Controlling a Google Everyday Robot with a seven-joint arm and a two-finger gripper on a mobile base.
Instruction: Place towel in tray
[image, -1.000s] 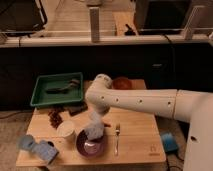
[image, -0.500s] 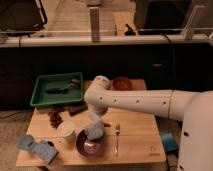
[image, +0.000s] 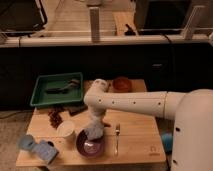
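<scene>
The green tray (image: 56, 91) stands at the table's back left, with dark utensils lying in it. My white arm reaches in from the right and bends down at the table's middle. The gripper (image: 95, 121) points down and is open at a grey-blue towel (image: 93, 132). The towel lies bunched on the purple plate (image: 90, 144) at the front middle. The towel is to the right of the tray and nearer the front.
A brown bowl (image: 121, 83) sits at the back right and a fork (image: 117, 138) lies right of the plate. A white cup (image: 66, 130), dark red bits (image: 55, 118) and blue sponges (image: 38, 147) are at the front left. The table's front edge is close.
The arm's elbow has shifted slightly left and down. The towel lies on the purple plate, hardly moved.
</scene>
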